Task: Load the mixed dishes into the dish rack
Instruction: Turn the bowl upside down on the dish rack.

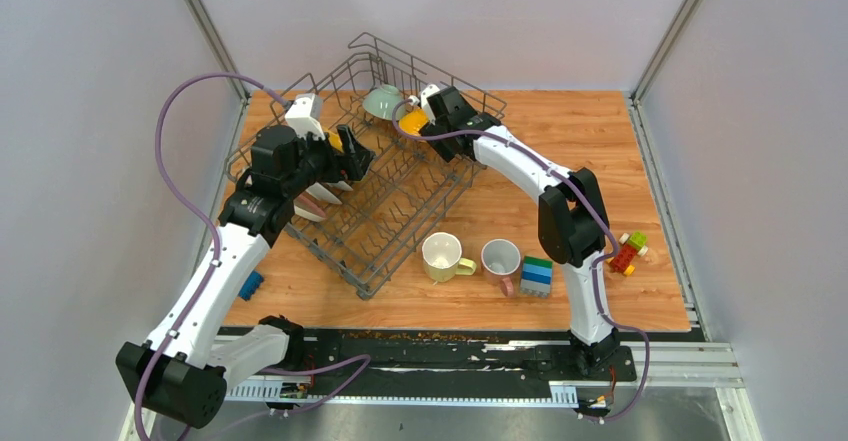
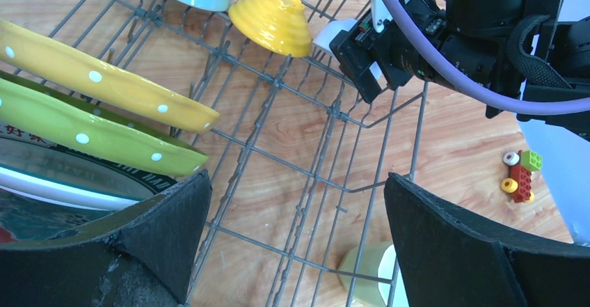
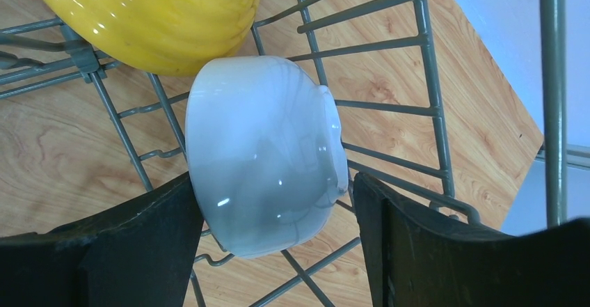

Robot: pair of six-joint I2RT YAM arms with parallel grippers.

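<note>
- From overhead, my right gripper (image 1: 420, 104) sits at the far corner of the dish rack (image 1: 395, 211). The white bowl (image 1: 383, 101) is at its tips and the yellow-orange bowl (image 1: 413, 119) just beside it. The left gripper (image 1: 352, 156) hangs over the rack's middle. The pale yellow mug (image 1: 441, 256) and the white pink-handled mug (image 1: 500, 259) stand on the bench (image 1: 600, 161), well back from both grippers, toward the bases. I judge the right gripper slightly nearer to them.
- At the left wrist, the left gripper (image 2: 296, 189) is spread wide and holds nothing. The plates (image 2: 104, 91) stand on edge just beside one finger. Through the wires, the pale yellow mug (image 2: 365, 276) shows low down near the other finger, beneath rack level. No other close view shows that.
- At the right wrist, the white bowl (image 3: 264, 147) lies on its side on the wires between the fingers of the right gripper (image 3: 273, 182). Its axis runs finger to finger. One finger seems to touch its wall, and a sliver of gap shows at the foot, so I read the jaws as apart and not clamping. Only this view shows that gap.
</note>
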